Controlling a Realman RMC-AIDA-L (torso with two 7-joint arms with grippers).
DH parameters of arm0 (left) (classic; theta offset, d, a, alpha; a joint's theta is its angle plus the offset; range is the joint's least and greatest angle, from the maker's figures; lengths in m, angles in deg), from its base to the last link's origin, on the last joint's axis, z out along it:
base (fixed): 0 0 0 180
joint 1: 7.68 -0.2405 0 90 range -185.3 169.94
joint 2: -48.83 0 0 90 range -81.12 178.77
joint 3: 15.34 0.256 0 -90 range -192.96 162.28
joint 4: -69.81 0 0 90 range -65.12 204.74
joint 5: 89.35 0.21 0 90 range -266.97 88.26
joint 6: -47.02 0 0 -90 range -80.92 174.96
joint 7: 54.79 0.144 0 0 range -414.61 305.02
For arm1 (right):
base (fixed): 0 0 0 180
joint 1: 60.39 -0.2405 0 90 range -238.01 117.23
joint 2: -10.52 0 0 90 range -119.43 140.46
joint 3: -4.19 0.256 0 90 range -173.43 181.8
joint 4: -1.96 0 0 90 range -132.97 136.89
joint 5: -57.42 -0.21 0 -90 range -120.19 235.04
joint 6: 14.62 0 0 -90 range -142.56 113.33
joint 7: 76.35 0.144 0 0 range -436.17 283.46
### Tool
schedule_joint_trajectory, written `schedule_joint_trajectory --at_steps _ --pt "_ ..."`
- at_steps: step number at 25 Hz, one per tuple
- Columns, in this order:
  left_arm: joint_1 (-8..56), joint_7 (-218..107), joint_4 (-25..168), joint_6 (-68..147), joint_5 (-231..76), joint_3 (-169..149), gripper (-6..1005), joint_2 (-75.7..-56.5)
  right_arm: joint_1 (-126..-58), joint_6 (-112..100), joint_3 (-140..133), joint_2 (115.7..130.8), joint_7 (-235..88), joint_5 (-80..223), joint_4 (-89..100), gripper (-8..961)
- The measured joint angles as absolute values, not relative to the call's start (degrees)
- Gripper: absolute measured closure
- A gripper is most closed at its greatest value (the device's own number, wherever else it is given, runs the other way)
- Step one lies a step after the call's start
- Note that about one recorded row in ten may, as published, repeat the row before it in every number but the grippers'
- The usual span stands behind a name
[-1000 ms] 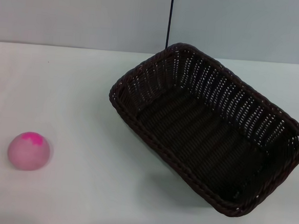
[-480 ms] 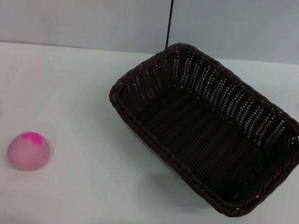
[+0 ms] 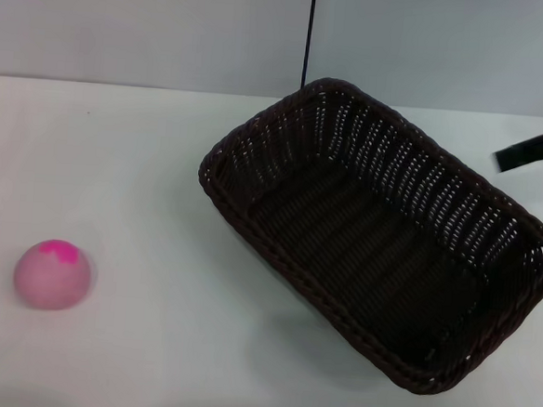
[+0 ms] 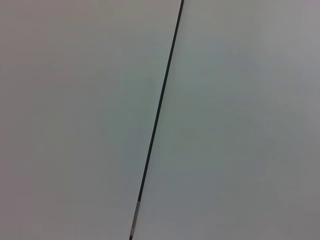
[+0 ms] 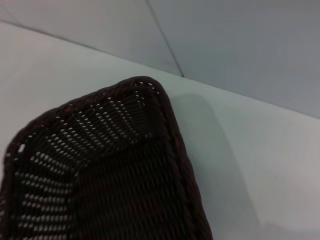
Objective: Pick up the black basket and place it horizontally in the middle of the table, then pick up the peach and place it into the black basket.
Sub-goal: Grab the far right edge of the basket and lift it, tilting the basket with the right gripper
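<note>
The black basket [image 3: 413, 172] lies empty on the white table [image 3: 144, 157], right of centre, turned diagonally with one corner toward the back wall. The peach [image 3: 52, 275], pale pink with a magenta patch, sits on the table at the front left, far from the basket. A dark part of my right gripper [image 3: 536, 147] enters at the right edge, above the table beyond the basket's far right side. The right wrist view shows one basket corner [image 5: 150, 110] and the table [image 5: 260, 150] beside it. My left gripper is out of view.
A pale wall with a thin dark vertical seam [image 3: 308, 34] stands behind the table. The left wrist view shows only that wall and seam [image 4: 157, 115]. Bare white tabletop lies between the peach and the basket.
A dark part of my right gripper has come into the head view at the right edge. The basket and the peach have not moved.
</note>
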State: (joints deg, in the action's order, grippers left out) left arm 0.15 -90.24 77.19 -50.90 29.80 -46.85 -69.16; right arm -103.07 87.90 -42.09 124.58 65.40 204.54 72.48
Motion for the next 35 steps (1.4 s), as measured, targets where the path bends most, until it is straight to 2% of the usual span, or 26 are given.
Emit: schedule_joint_trajectory --at_steps 1,2,3,14,32,35 --pt "0.11 -90.25 77.18 -50.91 29.81 -46.74 139 -69.19 -103.03 85.91 -43.87 125.24 65.33 204.61 71.63 171" --pt "0.08 -90.26 77.17 -50.90 29.82 -46.63 139 -69.20 -103.03 85.91 -43.87 125.24 65.33 204.61 71.63 171" --pt "0.06 -90.26 77.14 -50.90 29.83 -46.46 139 -69.21 -103.11 82.31 -46.68 126.11 65.10 204.69 69.40 172" --pt "-0.29 -90.93 77.10 -50.75 29.83 -46.12 140 -69.21 -103.35 71.78 -49.19 128.23 59.80 203.11 61.28 173" --pt "-1.21 -90.92 75.38 -50.66 29.83 -44.77 140 -69.38 -104.07 66.23 -49.56 128.19 56.48 200.75 54.06 176" --pt "-1.66 -90.92 75.09 -50.86 29.82 -44.75 140 -69.38 -104.21 65.83 -49.60 128.20 55.93 200.67 53.42 251"
